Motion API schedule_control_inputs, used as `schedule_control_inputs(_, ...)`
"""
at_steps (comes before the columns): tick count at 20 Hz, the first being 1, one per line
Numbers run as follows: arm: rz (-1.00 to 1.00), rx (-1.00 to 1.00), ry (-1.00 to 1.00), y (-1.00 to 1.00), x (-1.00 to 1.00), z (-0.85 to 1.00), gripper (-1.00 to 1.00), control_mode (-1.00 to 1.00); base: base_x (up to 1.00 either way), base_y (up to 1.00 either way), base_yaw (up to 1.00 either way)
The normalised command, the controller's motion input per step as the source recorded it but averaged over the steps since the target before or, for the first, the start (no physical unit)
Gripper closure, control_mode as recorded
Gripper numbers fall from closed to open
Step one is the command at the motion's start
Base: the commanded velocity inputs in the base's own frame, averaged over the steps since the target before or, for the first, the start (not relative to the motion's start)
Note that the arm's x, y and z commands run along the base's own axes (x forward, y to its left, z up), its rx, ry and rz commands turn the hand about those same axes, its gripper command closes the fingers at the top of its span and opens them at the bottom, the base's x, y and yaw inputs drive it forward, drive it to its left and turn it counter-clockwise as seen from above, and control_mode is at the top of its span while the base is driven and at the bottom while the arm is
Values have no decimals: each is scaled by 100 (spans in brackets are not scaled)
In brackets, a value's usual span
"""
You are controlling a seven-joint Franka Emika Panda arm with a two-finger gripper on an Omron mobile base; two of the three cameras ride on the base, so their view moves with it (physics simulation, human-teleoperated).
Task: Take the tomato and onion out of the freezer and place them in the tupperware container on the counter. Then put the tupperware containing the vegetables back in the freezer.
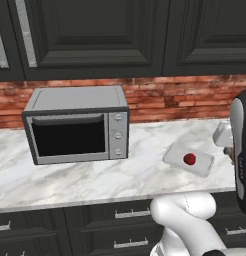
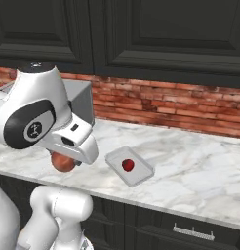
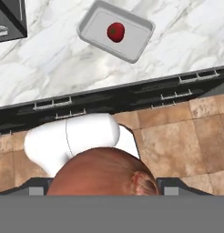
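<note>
Nearest you, the gripper [image 3: 102, 193] is clamped wide around the onion [image 3: 102, 175], carried above the floor in front of the drawers. Beyond, on the countertop [image 3: 186, 41], the tupperware container [image 3: 132, 48] holds the tomato [image 3: 115, 32]. At the back, note the microwave [image 1: 77, 125] against the brick wall [image 2: 190, 107].

Robot body. The arm [image 2: 39, 117] consists of glossy white, rounded link shells joined by dark grey to black joint sections. One joint carries a round dark cap printed with a small white circular emblem [image 2: 33, 130]. The white wrist housing tapers to a blunt wedge with small dark rectangular recesses [image 2: 68, 140] on its face. A rounded white elbow segment [image 1: 187, 212] shows a thin seam line across its shell. A dark, glossy link bears a narrow light stripe along its edge.
</note>
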Motion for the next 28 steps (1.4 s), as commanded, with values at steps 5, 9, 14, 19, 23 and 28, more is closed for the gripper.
schedule_control_inputs(5, -7, 0, -1, 0, 82, -63, 100, -100, 0, 0, 0)
schedule_control_inputs(9, -22, 0, 0, 0, 100, -84, 100, -100, 0, 0, 0)
schedule_control_inputs(14, -20, 0, 1, -1, 100, -69, 100, -100, 0, 0, 0)
schedule_control_inputs(19, -10, 0, 9, -21, 100, -44, 100, -100, 0, 0, 0)
schedule_control_inputs(23, -4, 0, 7, -21, 100, -43, 100, -100, 0, 0, 0)
schedule_control_inputs(28, 0, 0, 3, -12, 92, -50, 100, -100, 0, 0, 0)
